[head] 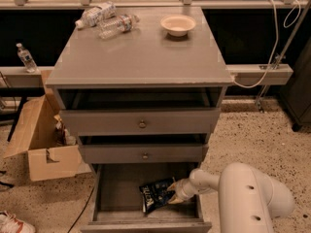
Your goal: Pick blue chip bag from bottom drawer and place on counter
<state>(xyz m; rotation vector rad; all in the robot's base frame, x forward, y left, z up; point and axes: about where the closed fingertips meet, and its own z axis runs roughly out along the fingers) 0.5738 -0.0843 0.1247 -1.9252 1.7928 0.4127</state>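
The blue chip bag, dark navy and crinkled, lies on the floor of the open bottom drawer, right of the middle. My gripper reaches into the drawer from the right at the end of my white arm, and its tan fingers sit at the bag's right edge, touching it. The bag still rests on the drawer floor. The counter is the glossy grey top of the cabinet, above the two upper drawers, which stand slightly pulled out.
Two plastic water bottles lie at the counter's back left and a cream bowl stands at its back right. An open cardboard box sits on the floor left of the cabinet. A white cable hangs at the right.
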